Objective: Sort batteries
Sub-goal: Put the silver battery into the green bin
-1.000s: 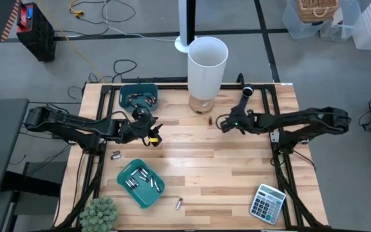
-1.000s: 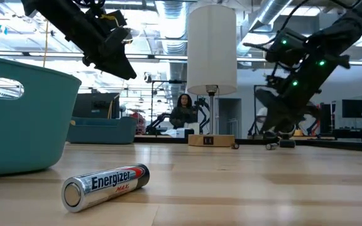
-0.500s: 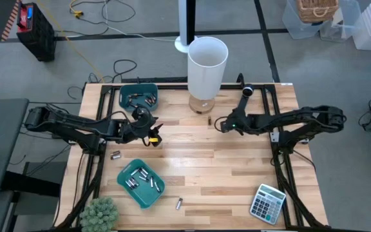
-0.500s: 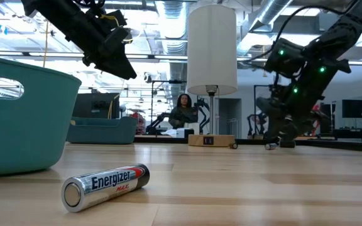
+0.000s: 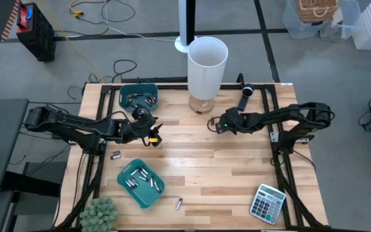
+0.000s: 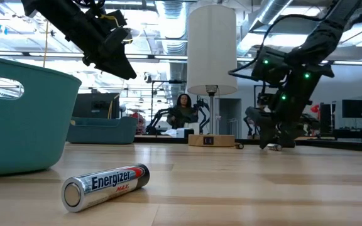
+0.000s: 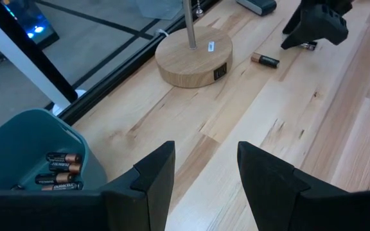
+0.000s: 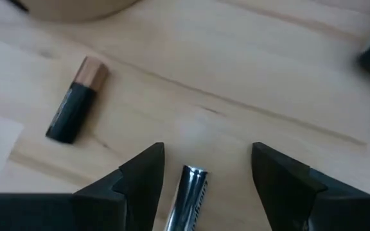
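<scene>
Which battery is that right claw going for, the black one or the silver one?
The silver battery: it lies between the open right claw's fingers, while the black, copper-tipped battery lies off to one side, nearer the lamp base.

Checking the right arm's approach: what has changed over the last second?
The right gripper dropped low to the table and now straddles a silver battery with open fingers. The left gripper, bins and other batteries stayed put.
</scene>
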Action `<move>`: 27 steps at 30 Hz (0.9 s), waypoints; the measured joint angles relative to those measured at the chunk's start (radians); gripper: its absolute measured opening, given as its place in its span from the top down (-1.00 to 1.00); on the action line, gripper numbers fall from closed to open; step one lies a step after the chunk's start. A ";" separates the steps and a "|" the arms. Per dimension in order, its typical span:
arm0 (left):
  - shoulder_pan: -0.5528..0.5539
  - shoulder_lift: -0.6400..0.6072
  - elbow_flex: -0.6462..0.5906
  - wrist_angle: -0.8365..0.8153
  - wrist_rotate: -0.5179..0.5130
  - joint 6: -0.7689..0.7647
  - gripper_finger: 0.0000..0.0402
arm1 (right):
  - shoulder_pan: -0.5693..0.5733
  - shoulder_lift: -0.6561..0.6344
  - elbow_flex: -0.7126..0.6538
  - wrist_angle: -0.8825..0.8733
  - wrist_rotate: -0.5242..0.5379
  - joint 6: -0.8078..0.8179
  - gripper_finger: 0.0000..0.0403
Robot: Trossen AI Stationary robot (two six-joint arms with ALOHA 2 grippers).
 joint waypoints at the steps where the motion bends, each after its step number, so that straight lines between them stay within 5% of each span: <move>1: 0.000 0.000 0.000 0.000 0.000 0.000 0.18 | 0.000 -0.002 0.009 -0.016 -0.015 -0.022 -0.24; 9: 0.000 0.000 0.000 -0.019 0.000 -0.001 0.18 | 0.029 -0.063 0.034 -0.066 -0.141 -0.054 -0.24; 16: 0.000 0.000 0.000 -0.019 0.000 -0.004 0.18 | 0.027 -0.042 0.047 -0.127 -0.126 -0.053 -0.17; 27: 0.000 0.000 0.000 -0.020 0.000 -0.009 0.18 | 0.032 -0.042 0.046 -0.149 -0.114 -0.129 0.44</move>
